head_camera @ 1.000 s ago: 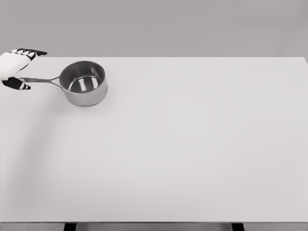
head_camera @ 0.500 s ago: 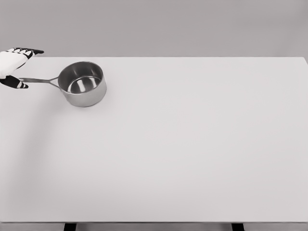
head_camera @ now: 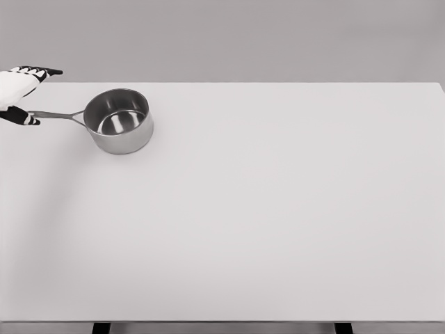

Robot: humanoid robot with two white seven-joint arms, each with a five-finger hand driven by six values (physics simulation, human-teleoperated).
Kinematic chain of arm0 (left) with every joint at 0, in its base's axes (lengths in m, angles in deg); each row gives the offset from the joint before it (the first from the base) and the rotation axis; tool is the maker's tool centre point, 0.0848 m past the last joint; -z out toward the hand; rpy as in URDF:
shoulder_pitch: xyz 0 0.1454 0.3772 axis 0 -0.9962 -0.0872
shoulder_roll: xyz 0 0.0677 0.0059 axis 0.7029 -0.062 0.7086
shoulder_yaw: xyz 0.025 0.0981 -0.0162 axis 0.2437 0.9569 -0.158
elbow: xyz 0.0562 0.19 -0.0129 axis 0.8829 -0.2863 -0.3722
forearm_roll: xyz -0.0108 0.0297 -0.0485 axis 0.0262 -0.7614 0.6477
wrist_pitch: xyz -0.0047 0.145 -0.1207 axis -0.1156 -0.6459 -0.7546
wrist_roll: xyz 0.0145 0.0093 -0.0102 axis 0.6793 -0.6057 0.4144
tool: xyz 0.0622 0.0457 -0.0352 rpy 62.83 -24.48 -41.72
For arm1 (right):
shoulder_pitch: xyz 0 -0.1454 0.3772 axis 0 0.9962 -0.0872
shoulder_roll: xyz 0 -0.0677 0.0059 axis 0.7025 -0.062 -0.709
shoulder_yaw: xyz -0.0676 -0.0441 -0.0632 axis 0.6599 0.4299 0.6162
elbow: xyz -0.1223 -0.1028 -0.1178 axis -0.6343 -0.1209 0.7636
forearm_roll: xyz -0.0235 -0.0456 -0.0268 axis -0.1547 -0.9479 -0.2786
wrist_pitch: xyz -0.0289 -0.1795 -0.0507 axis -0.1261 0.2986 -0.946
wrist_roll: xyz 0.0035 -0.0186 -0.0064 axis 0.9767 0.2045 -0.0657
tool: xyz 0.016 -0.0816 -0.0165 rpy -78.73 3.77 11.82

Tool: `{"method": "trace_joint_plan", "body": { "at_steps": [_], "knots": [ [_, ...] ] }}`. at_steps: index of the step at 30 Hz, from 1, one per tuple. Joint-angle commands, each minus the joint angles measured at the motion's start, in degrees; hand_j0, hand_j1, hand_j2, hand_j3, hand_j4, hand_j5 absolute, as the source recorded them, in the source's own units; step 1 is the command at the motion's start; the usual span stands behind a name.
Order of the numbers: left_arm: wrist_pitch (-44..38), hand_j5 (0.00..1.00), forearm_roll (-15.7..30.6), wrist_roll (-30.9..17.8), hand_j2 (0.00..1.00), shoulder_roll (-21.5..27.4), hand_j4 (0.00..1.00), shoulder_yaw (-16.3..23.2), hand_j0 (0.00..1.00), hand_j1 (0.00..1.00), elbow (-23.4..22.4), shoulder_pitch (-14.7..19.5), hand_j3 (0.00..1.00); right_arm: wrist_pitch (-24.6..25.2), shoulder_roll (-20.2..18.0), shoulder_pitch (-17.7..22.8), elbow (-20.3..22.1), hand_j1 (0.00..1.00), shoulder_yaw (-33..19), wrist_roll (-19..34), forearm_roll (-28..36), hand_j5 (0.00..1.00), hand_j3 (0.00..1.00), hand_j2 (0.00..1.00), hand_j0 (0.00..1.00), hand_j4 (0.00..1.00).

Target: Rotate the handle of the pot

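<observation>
Item: steel pot (head_camera: 119,120), upper left of the frame, upright and empty on the white table (head_camera: 278,209). Handle (head_camera: 57,115): thin, pointing toward the left edge, tilted slightly upward there.

Left hand (head_camera: 17,94): at the far left edge, mostly cut off; fingers (head_camera: 42,71) spread above the handle, thumb below it, bracketing the tip loosely rather than clamping.

Change: over the past second the pot has shifted a little leftward and the hand has drawn further out of frame, lifting slightly. The handle's angle appears nearly unchanged, the hand still bracketing its tip.

Right hand: not visible.
</observation>
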Motion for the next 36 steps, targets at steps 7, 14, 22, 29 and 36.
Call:
{"method": "trace_joint_plan", "body": {
  "at_steps": [7, 14, 22, 29, 36],
  "knots": [
    [-0.11, 1.00, -0.34, 0.04, 1.00, 0.01, 1.00, 0.03, 1.00, 1.00, -0.08, 0.70, 1.00, -0.01, 0.00, 0.00, 0.00, 1.00, -0.01, 0.00, 0.04, 1.00, 1.00, 1.00, 1.00, 1.00],
    [-0.11, 1.00, -1.13, 0.04, 1.00, -0.87, 1.00, 0.03, 1.00, 1.00, -0.08, 0.88, 1.00, -0.01, 0.00, 0.00, 0.00, 1.00, -0.01, 0.00, 0.04, 1.00, 1.00, 1.00, 1.00, 1.00],
    [-0.11, 1.00, -1.22, 0.04, 1.00, -1.04, 1.00, 0.03, 1.00, 1.00, -0.96, 2.02, 1.00, -0.01, 0.00, 0.00, 0.00, 1.00, -0.01, 0.00, 0.04, 1.00, 1.00, 1.00, 1.00, 1.00],
    [-0.11, 1.00, -1.22, 0.04, 1.00, -1.04, 1.00, 0.39, 1.00, 1.00, -1.05, 2.37, 1.00, -0.01, 0.00, 0.00, 0.00, 1.00, -0.01, 0.00, 0.04, 1.00, 1.00, 1.00, 1.00, 1.00],
    [-0.11, 1.00, -1.13, 0.04, 1.00, -1.04, 1.00, 0.39, 1.00, 1.00, -0.96, 2.29, 1.00, -0.01, 0.00, 0.00, 0.00, 1.00, -0.01, 0.00, 0.04, 1.00, 1.00, 1.00, 1.00, 1.00]
  ]
}}
